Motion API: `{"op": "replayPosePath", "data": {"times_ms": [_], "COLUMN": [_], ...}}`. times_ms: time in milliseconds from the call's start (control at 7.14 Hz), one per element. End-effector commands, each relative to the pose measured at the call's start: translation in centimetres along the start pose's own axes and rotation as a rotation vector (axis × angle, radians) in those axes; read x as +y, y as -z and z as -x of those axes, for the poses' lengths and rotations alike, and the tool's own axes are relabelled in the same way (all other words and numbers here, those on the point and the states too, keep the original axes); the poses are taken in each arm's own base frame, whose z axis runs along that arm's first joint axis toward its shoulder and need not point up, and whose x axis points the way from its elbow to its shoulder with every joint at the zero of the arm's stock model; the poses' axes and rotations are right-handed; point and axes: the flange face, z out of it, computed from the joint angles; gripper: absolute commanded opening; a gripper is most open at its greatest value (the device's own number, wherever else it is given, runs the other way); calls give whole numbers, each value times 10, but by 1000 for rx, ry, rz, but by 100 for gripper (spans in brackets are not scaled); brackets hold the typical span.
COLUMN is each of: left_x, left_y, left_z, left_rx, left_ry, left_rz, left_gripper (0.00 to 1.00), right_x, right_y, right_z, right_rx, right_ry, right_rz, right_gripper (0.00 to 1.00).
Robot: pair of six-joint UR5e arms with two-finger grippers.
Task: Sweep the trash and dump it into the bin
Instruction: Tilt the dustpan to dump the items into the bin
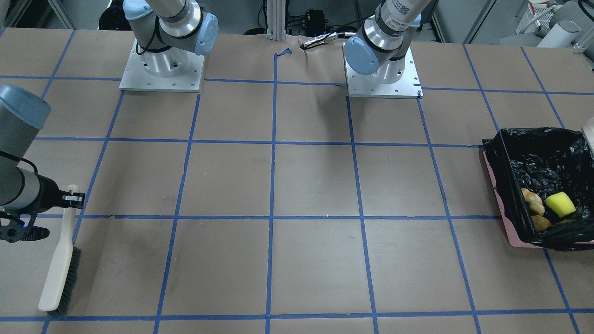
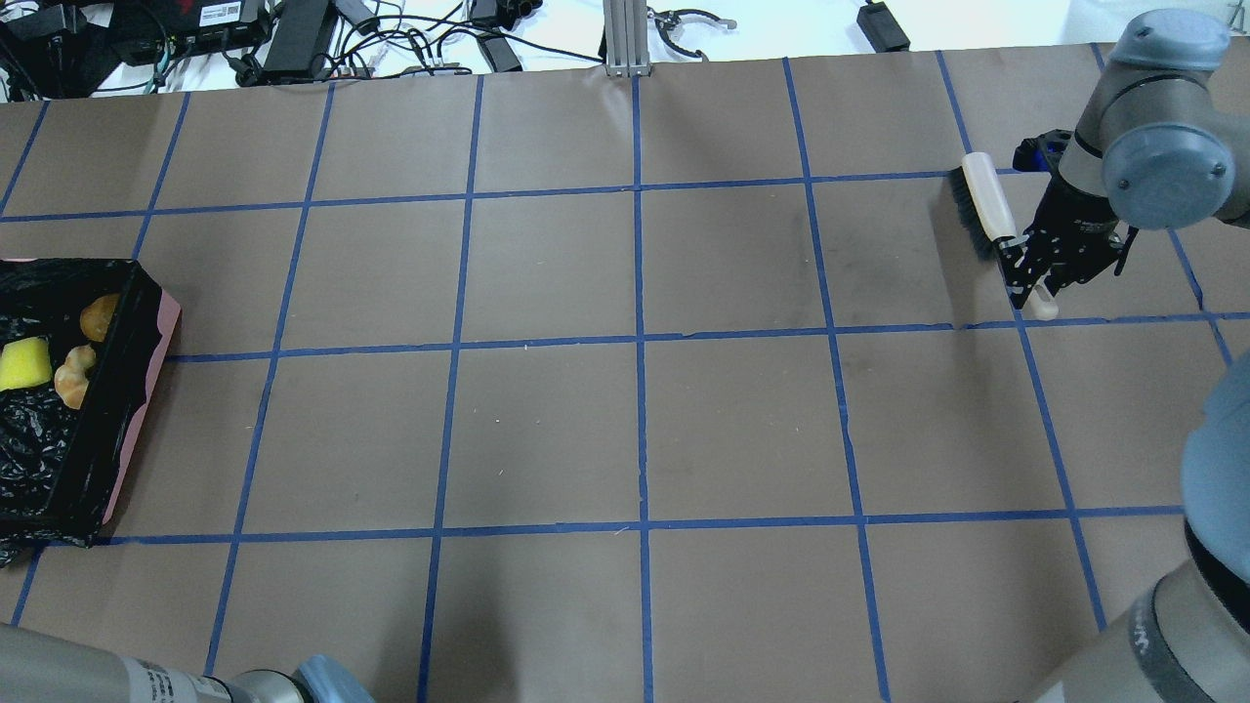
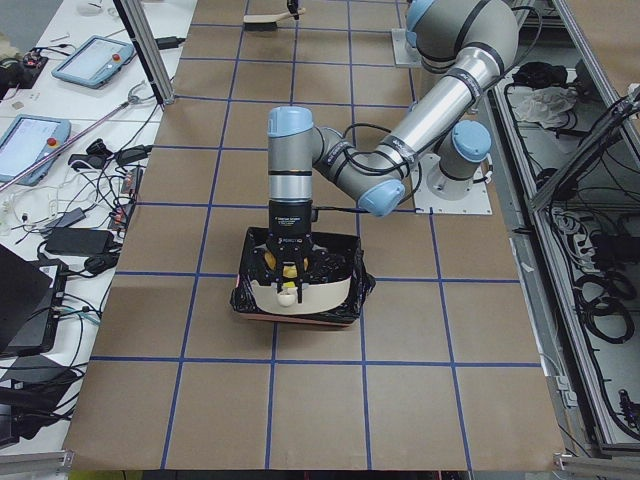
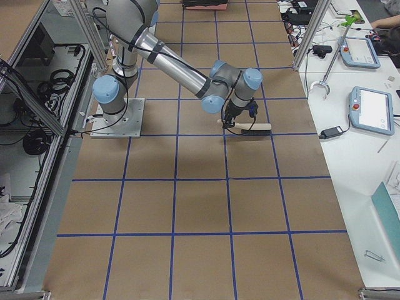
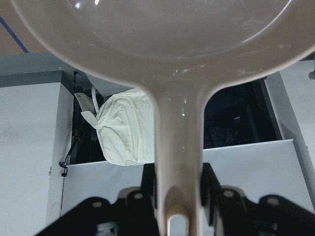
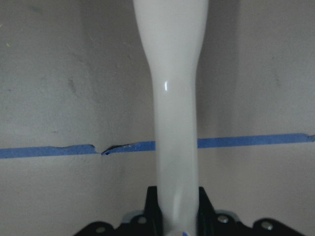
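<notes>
- All three trash items are seen inside the rectangular pink bin lined with crinkled black plastic [image 1: 508,185]: one glossy yellow-brown potato [image 1: 540,222], one curved golden croissant-like bread piece [image 1: 531,198] and one yellow foam sponge [image 1: 560,204].
- One beige plastic dustpan [image 3: 320,292] is held over the bin, its handle clamped by the left tool [image 5: 178,189].
- The dump is judged nearly done. The pan should be lifted straight up off the bin, so the bag is not snagged.
- One beige, black-bristled hand brush [image 1: 58,264] is gripped at its handle by the right tool [image 1: 74,199], down at the brown paper-covered bench [image 1: 315,185], well apart from the bin.
</notes>
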Motion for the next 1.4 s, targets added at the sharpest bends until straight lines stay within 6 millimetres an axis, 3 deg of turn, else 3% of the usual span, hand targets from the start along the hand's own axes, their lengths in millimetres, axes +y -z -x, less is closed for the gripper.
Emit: {"op": "replayPosePath", "data": {"times_ms": [0,280,420,841,981,1261], "left_x": [-18,-30,-58,-163,-198,-268], "left_y": [4,33,54,106,108,136], "left_z": [14,40,63,132,153,193], "left_rx": [-142,-202,-158,-117,-81,-60], "left_ry": [-2,77,94,59,95,28], "left_rz": [-261,-507,-585,-709,-724,-657], "left_gripper": [0,0,0,0,0,0], "right_x": [11,11,13,15,14,13], "right_y": [17,13,4,-3,-3,-6], "right_z": [5,7,8,9,9,8], "right_rx": [0,-11,-18,-17,-17,-12], "right_ry": [-1,10,12,15,13,14], "right_rz": [-9,-5,12,22,17,21], "right_gripper": [0,0,0,0,10,23]}}
